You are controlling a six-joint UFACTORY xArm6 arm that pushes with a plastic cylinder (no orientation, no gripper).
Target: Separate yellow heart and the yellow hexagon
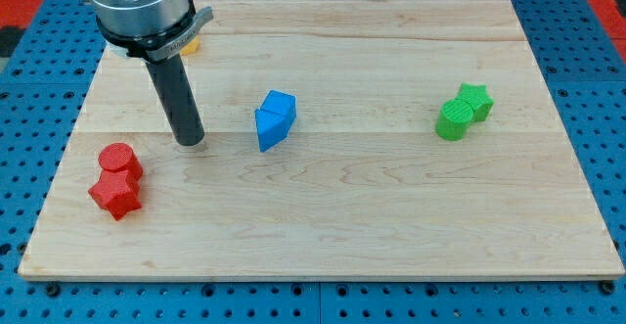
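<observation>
Nearest the view's bottom, at about eight o'clock on the table [323, 236], sit two red blocks touching each other: a red star [115, 196] in front and a red cylinder [119, 160] just behind it.

A little farther in stands the dark rod, upright, with my tip [190, 143] resting on the wood just to the upper right of the red pair and clear of them. There are no fingers on this arm, only the bare rod, so nothing is spread, pressed or pinched, and the tip touches no block.

Near the centre, toward three o'clock from the tip, lie two blue blocks [275, 118] pressed together; their shapes are hard to make out. Out at two o'clock on the table, well apart from the rest, a green cylinder [453, 120] touches a green star [475, 100] behind it.

Farthest off, at eleven o'clock, only a sliver of a yellow block [192, 44] shows behind the arm's grey housing. Its shape, heading and long axis cannot be told, nor whether a second yellow block sits with it.

No writing is readable anywhere.
</observation>
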